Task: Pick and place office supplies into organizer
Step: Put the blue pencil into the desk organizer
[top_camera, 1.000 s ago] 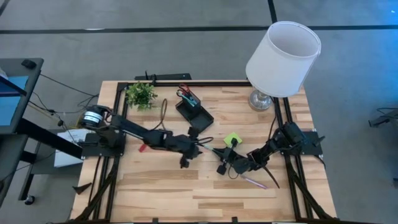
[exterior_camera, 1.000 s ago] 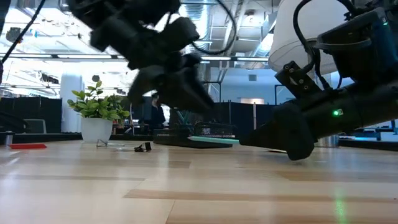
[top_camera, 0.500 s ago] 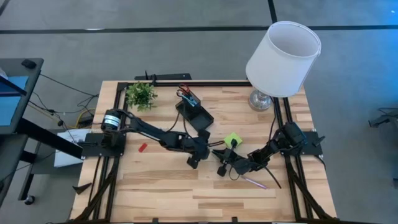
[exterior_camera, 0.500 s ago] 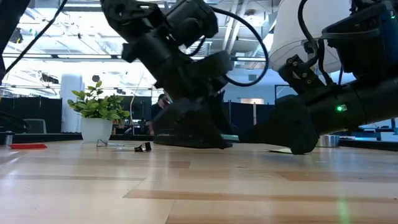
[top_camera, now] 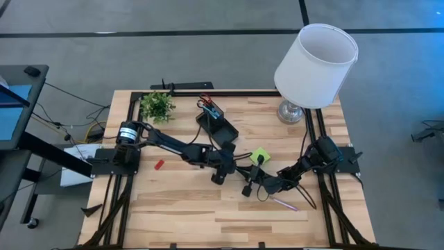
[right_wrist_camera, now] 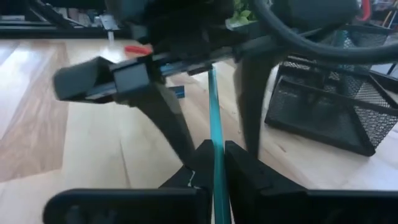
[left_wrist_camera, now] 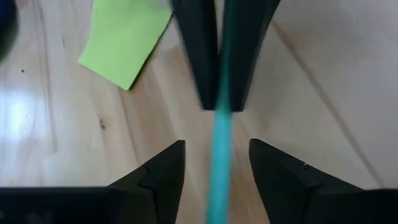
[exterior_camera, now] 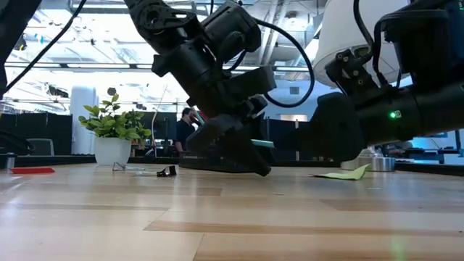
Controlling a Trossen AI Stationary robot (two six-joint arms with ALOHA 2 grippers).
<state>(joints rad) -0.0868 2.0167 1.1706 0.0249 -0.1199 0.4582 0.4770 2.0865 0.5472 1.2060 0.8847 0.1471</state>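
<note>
Teal pen (left_wrist_camera: pixel 219 155) spans the two grippers above mid-desk (top_camera: pixel 173 208), just beside the lime-green sticky-note pad (top_camera: pixel 259 154) and near the black organizer (top_camera: pixel 218 125). Left gripper (top_camera: pixel 220 177) straddles it, fingers (left_wrist_camera: pixel 155 174) parted and not touching. Right gripper (top_camera: pixel 248 187) pinches the pen's other end, fingers closed on it.

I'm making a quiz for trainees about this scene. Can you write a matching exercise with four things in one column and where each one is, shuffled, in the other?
Things:
1 teal pen
2 sticky note
3 potted plant
4 pink pen

Places:
A in the table's left rear corner
B clamped in the right tool
C loose on the table, farthest of the four from the organizer
D flat on the table, near the organizer

Pairs: 1-B; 2-D; 3-A; 4-C
</note>
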